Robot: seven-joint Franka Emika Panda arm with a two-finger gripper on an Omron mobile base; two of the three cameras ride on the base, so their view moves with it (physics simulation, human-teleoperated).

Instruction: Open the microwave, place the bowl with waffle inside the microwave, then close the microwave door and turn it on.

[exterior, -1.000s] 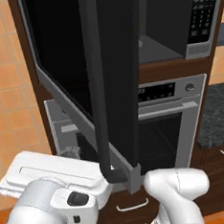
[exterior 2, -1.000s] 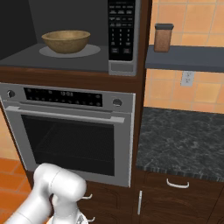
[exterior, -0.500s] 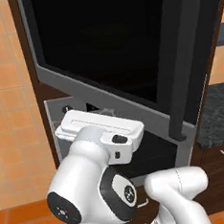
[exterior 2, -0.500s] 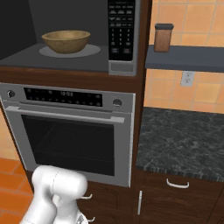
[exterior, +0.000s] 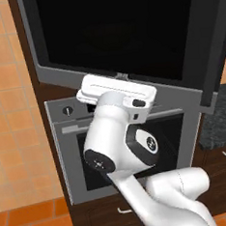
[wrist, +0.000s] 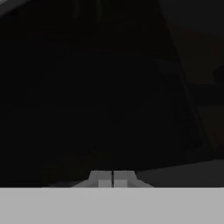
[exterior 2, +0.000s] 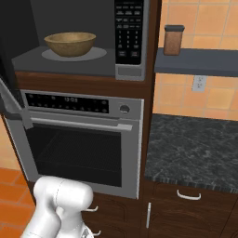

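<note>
— Swinging further across since a moment ago, is it, that microwave door [exterior: 122, 31]?

— Yes. It now spans the whole top of the left base view, black glass facing the camera, and the arm's white hand has risen to press against its lower grey border at centre frame.

— And the gripper [wrist: 113, 178]?

— Its two tips meet at the bottom centre of the hand view, closed on nothing, dark glass ahead.

— The bowl with waffle [exterior 2: 70, 43]?

— Upper left of the right base view, on the plate inside the microwave [exterior 2: 130, 39], above the oven [exterior 2: 79, 139].
</note>
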